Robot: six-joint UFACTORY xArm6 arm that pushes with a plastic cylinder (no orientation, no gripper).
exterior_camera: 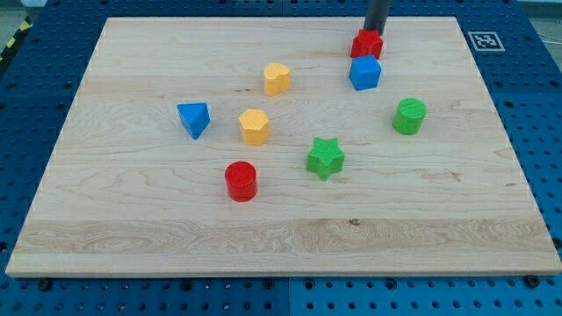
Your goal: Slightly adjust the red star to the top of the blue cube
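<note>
Our tip (376,32) stands at the top edge of the red star (367,44), touching it or nearly so. The star sits just above the blue cube (365,73), touching it or just short of it, near the top of the wooden surface (132,219). We carry no claw, only the rod, so nothing is gripped. The risk, as we judge it: pushing downward drives the star into the cube and shifts both, or the star slips sideways off our tip.
</note>
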